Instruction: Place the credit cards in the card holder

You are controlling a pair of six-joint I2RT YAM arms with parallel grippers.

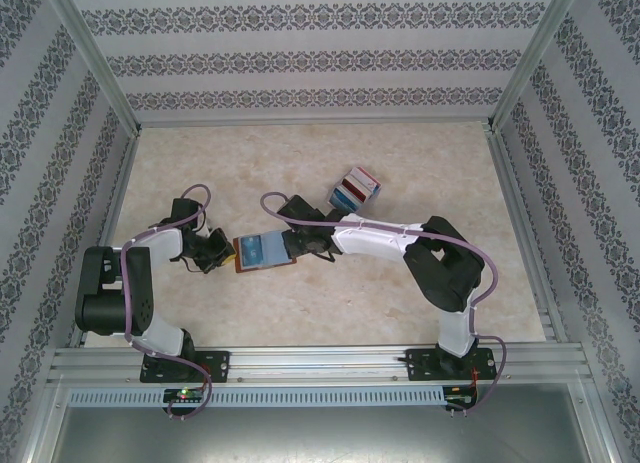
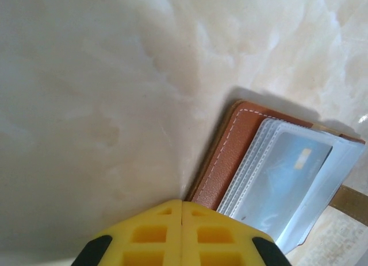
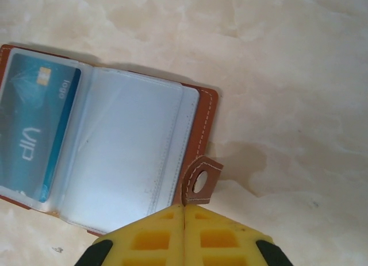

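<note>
The card holder [image 1: 266, 252] lies open on the table between my two grippers, brown cover down and clear sleeves up. One blue credit card [image 3: 35, 128] sits in the sleeve farthest from the tab, also seen as the blue card [image 2: 286, 175]. More credit cards [image 1: 354, 190] lie stacked behind my right arm. My left gripper [image 2: 182, 203] is shut, its tips at the brown edge of the holder [image 2: 230, 157], with nothing seen between them. My right gripper [image 3: 184, 206] is shut, and the raised clasp tab [image 3: 202, 181] runs into the seam between its fingertips.
The marble-look table [image 1: 330, 313] is walled by patterned panels on three sides. A metal rail [image 1: 320, 363] carrying both arm bases runs along the near edge. Bare tabletop lies in front of and behind the holder.
</note>
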